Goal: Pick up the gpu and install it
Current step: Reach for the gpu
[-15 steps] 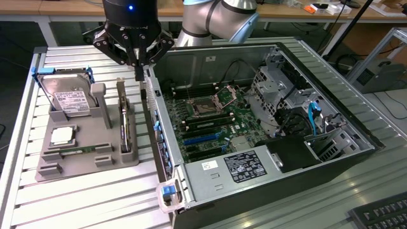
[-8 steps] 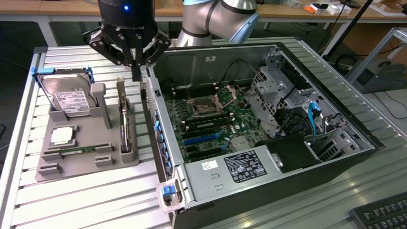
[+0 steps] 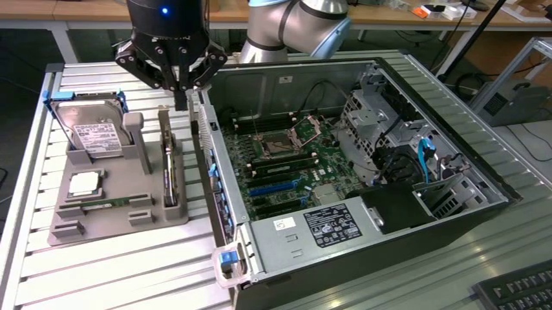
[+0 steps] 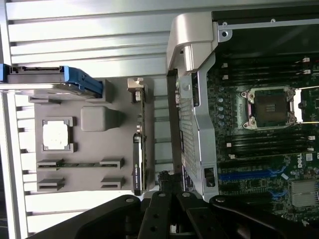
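**Gripper.** The gripper [image 3: 180, 98] [image 4: 167, 188] hung over the slatted table [image 3: 112, 271] [image 4: 75, 30]. It was above the gap between the grey holder [image 3: 95, 229] [image 4: 89, 149] and the open computer case [image 3: 448, 226] [image 4: 194, 124]. Its jaws were clenched together with nothing between them.

**Graphics card.** The graphics card [image 3: 168, 165] [image 4: 138, 154] stood on its long edge in a slot of the holder, on the side nearest the case. The fingertips were near one end of the card, and no contact with it could be seen.

**Holder.** It also carried:
- a hard drive [image 3: 95, 135] [image 4: 50, 79] in a blue frame, propped upright
- a processor chip [image 3: 84, 184] [image 4: 56, 134], lying flat
- a memory stick [image 3: 103, 205] [image 4: 79, 163], standing on its edge

**Case.** The case lay on its side with the panel off. The motherboard [image 3: 302, 165] [image 4: 259, 149] was exposed, and its processor socket [image 3: 283, 143] [image 4: 269, 107] stood empty.
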Available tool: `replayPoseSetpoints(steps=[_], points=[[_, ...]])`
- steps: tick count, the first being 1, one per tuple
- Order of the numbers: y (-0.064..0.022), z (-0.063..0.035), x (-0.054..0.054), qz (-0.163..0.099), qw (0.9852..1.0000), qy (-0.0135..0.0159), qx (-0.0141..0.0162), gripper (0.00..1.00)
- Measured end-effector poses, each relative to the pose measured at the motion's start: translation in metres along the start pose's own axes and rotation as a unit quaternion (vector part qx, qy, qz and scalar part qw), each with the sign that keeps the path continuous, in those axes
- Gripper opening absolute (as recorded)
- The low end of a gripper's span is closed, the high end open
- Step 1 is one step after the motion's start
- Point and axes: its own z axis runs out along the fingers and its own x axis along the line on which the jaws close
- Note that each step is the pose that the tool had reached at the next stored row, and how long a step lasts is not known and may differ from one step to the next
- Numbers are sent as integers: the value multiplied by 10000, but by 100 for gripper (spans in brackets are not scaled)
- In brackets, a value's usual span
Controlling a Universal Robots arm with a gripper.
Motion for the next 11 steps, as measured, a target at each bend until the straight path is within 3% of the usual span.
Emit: replayPoseSetpoints(steps=[11], points=[[-7,2,88,0,10000,0,0,11]])
